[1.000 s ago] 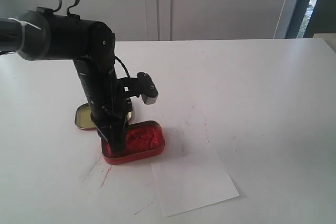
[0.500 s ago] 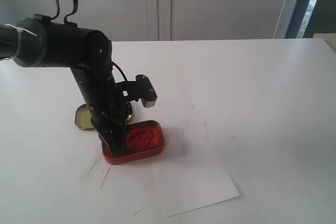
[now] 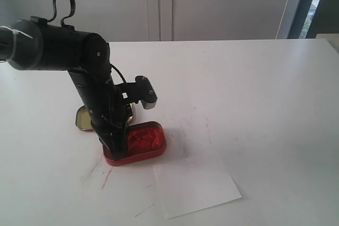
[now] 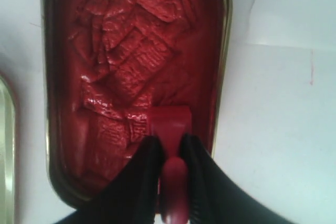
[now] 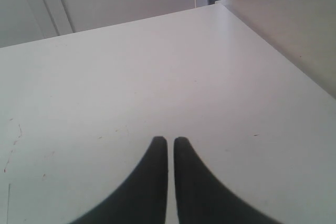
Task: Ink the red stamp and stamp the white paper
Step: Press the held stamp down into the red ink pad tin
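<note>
My left gripper [image 4: 169, 142] is shut on the red stamp [image 4: 171, 124], holding its knob handle between the two black fingers. The stamp's block end rests down on the wrinkled red ink pad inside the red ink tin [image 4: 223, 51]. In the exterior view the left arm points straight down into the left end of the tin [image 3: 148, 140], and the gripper [image 3: 117, 151] hides the stamp there. The white paper [image 3: 197, 183] lies flat just in front and to the right of the tin. My right gripper [image 5: 170, 141] is shut over bare table, holding nothing.
A gold-coloured tin lid [image 3: 85, 119] lies behind the tin to the left, partly hidden by the arm; its edge shows in the left wrist view [image 4: 5, 150]. Faint red ink streaks [image 3: 106, 175] mark the white table [image 3: 254, 88].
The left arm has leaned slightly left and lowered a little over the tin. The grip on the stamp is unchanged.
</note>
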{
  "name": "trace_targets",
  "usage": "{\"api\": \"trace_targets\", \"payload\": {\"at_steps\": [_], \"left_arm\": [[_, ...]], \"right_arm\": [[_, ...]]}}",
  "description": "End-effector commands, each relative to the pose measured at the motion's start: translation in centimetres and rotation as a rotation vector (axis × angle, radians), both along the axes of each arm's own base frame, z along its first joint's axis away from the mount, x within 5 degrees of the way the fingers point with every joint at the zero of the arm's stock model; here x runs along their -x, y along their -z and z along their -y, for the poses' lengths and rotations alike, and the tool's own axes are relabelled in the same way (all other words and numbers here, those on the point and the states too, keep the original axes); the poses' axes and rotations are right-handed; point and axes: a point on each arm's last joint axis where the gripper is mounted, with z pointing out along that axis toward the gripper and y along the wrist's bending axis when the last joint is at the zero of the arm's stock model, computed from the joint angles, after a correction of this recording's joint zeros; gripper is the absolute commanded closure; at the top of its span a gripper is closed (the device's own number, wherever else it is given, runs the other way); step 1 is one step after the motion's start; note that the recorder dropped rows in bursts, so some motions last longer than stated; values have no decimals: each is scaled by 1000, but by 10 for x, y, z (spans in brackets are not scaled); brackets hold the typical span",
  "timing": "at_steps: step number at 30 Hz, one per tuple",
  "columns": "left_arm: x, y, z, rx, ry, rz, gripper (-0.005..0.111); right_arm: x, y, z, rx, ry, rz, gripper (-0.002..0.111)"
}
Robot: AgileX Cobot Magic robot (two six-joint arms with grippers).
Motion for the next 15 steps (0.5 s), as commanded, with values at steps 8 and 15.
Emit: {"api": "trace_targets", "payload": {"at_steps": [8, 15], "left_arm": [[7, 25, -1, -57, -3, -105, 107], [1, -12, 1, -8, -7, -25, 107]], "right_arm": [[0, 1, 0, 3, -1, 2, 103], [0, 1, 0, 3, -1, 2, 103]]}}
